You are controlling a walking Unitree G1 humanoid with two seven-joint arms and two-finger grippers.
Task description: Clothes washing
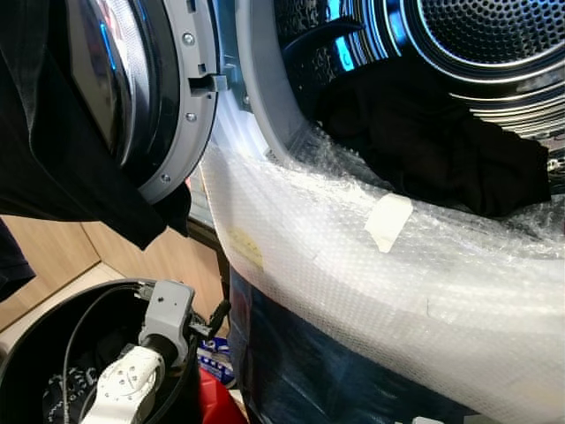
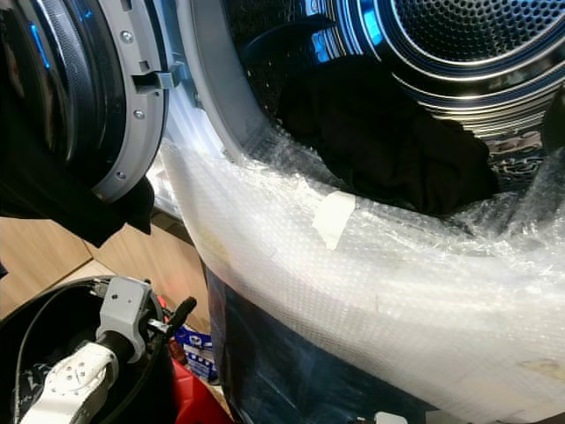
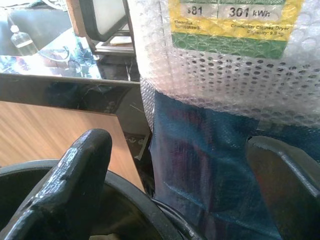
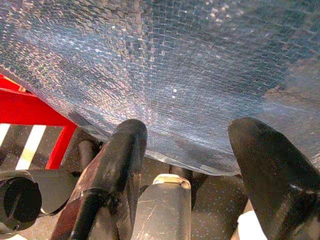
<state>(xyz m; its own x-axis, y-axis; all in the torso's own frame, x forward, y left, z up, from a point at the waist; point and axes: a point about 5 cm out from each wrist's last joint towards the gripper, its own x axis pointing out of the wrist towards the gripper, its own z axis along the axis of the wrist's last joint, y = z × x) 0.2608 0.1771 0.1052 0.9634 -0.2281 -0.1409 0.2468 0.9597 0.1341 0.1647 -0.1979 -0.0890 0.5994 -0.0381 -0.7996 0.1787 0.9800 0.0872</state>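
The machine's drum (image 1: 481, 40) stands open, and a black garment (image 1: 424, 141) lies heaped inside it against the lower rim. Bubble wrap (image 1: 353, 265) covers the rim and front of the machine. More black cloth (image 1: 62, 168) hangs over the open round door (image 1: 163, 88) on the left. My left arm (image 1: 132, 371) is low at the left, over a black basket (image 1: 35, 336). The left gripper (image 3: 180, 150) is open and holds nothing, above the basket rim (image 3: 125, 200), facing the wrapped front. My right gripper (image 4: 190, 132) is open and holds nothing, close to the blue woven sheet.
A strip of pale tape (image 1: 388, 221) sits on the wrap below the drum. An energy label (image 3: 232, 22) shows through the wrap. Red and blue-white items (image 1: 216, 380) lie between the basket and the machine. Wooden boards (image 1: 53, 256) are at the left. A red frame (image 4: 30, 110) is near my right gripper.
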